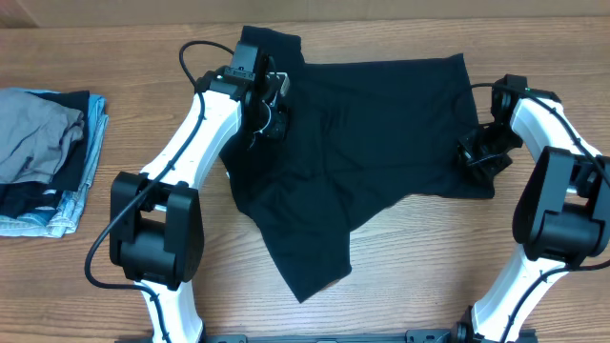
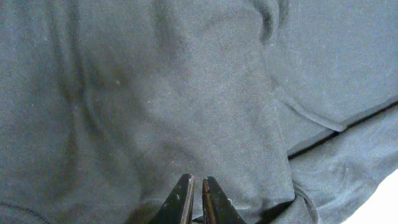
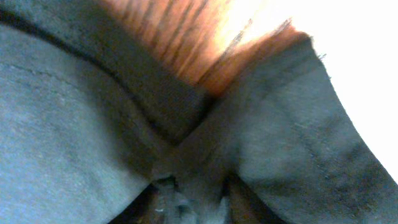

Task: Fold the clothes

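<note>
Sprawling black clothes [image 1: 381, 124] — matte, wrinkly

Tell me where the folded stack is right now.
In the overhead view, the stack lies at the left edge of the table, beyond the left arm, apart from the black shirt.

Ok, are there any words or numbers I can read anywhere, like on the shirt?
None. No words, labels or numbers can be read on the black shirt or on the folded stack in any view.
</note>
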